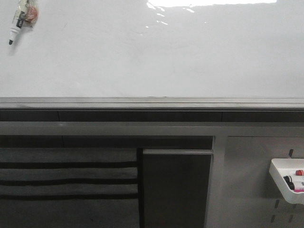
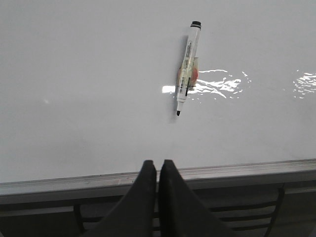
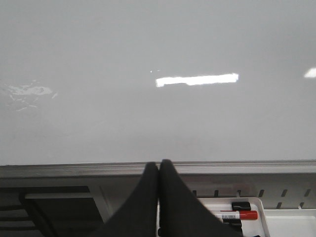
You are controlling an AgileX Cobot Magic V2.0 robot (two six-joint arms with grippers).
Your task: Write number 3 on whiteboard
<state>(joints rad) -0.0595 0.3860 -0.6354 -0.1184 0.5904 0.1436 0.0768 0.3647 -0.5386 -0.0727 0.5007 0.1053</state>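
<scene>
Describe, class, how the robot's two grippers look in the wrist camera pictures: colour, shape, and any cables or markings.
The left gripper and the right gripper look alike: each shows two matte black fingers, broad at the base and narrowing to rounded tips. No cables, labels or markings are visible on them, and the arms themselves are out of view.

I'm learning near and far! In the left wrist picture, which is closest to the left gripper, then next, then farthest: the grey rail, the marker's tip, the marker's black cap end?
1. Grey rail, along the whiteboard's lower edge, just past the left gripper.
2. Marker tip, pointing toward the gripper.
3. Black cap end, farthest up the board.
</scene>
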